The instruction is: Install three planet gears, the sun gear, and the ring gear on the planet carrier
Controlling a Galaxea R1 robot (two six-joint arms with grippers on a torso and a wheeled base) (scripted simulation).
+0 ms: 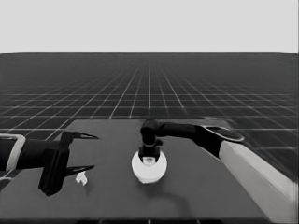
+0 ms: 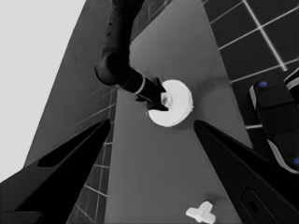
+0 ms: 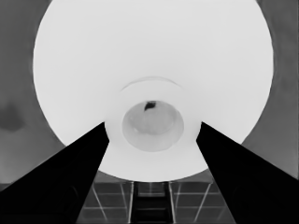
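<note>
The ring gear, the larger round part point(image 1: 149, 173) with a raised centre hub, lies at the middle of the table and looks thick, as if stacked on something. My right gripper point(image 1: 149, 154) comes down on it from above. In the right wrist view this part point(image 3: 149, 56) fills the picture and my right gripper point(image 3: 152, 125) has one finger against each side of the hub, shut on it. The left wrist view shows the same part point(image 2: 180, 100) farther off. The planet gears and the planet carrier, the smaller round part, are hidden. My left gripper point(image 1: 93, 151) waits open over the table's left end.
A thin white piece point(image 1: 81, 178) lies on the table under the left gripper's fingers, not held, and shows in the left wrist view as the same piece point(image 2: 201, 213). Dark machinery with blue lights point(image 2: 275, 121) stands past the table's edge.
</note>
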